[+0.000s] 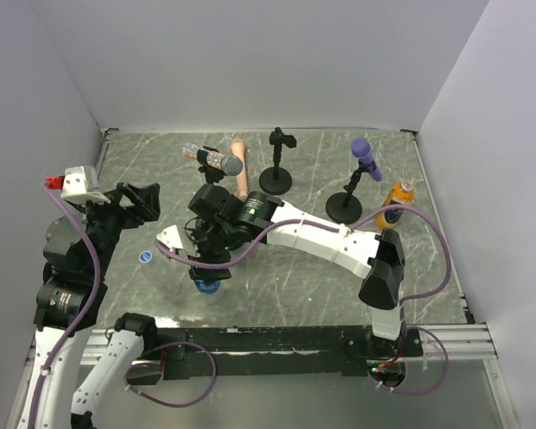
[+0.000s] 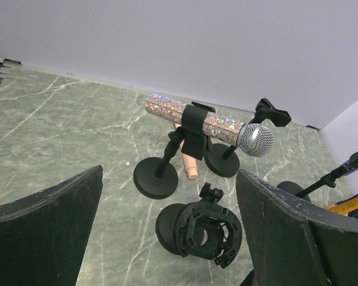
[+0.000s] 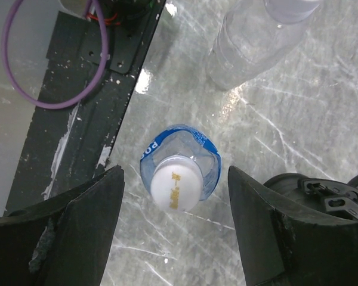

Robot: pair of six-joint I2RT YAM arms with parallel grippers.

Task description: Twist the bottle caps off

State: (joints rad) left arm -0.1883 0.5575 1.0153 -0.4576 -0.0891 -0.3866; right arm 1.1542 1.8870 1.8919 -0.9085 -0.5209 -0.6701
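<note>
Veined grey marble table (image 3: 298, 128), round whitish cap (image 3: 175, 188), glittery cylindrical microphone (image 2: 224, 125)

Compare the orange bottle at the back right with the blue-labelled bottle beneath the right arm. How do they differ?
The orange bottle looks orange with a dark label; the blue-labelled bottle is clear with a blue band and a white cap. The orange bottle stands free beside the purple microphone's stand; the blue-labelled bottle sits between the open fingers of the right claw, untouched. Both appear upright on the table.
</note>
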